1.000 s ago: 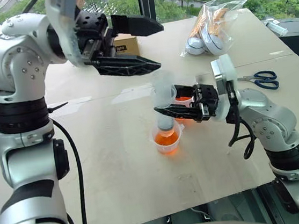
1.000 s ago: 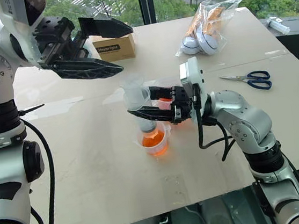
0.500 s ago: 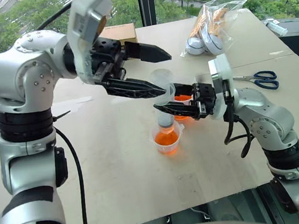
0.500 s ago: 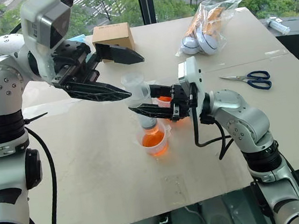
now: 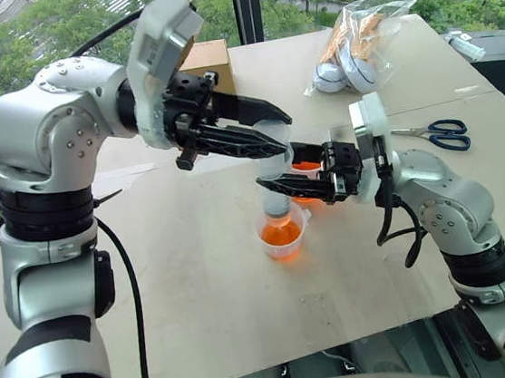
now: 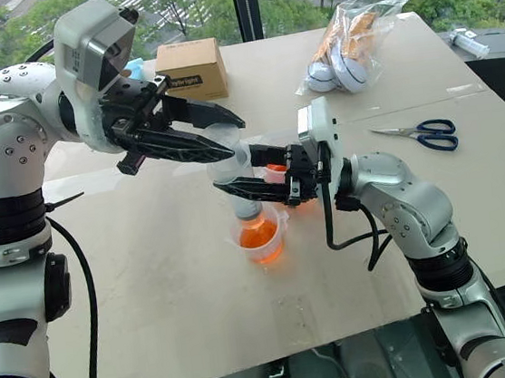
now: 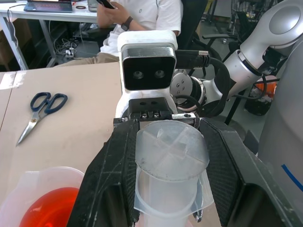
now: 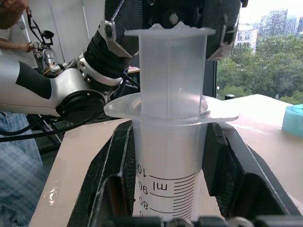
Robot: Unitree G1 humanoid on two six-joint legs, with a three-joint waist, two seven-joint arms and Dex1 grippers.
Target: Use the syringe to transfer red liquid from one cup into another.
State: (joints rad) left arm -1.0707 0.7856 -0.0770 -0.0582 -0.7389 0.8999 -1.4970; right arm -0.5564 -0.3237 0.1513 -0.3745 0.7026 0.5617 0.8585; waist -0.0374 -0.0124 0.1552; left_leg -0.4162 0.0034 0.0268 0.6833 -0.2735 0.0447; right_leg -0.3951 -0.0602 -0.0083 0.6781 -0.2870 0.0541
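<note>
— What's changed in the last second?

— The left gripper [image 5: 260,138] has come down and across from up near the window, and its jaws, wide apart before, have drawn in on either side of the white plunger top [image 7: 171,153] of the syringe [image 5: 274,173]. From the wrist view both fingers [image 7: 110,175] are still closing on the plunger, so I wouldn't call it gripped yet.

— And the right one?

— The right gripper [image 6: 249,178] hasn't budged. Its jaws are clamped on the barrel, just under the flange [image 8: 170,112], holding the syringe upright.

— Where's the tip?

— Down in the small cup [image 5: 283,233], which stands on the table [image 5: 199,277] with red liquid [image 5: 281,234] in it. The lowest part of the barrel looks clear; how deep the tip sits, I can't tell.

— The other cup?

— Just behind the syringe, partly hidden by the right gripper: the taller cup [image 7: 45,198], also with red liquid in it.

— Anything else about?

— Scissors [image 5: 438,134] to the right, a bag [image 5: 362,41] of bits at the far edge, a cardboard box [image 6: 190,68] behind the left arm. A person [image 7: 142,21] sits beyond the table.
</note>
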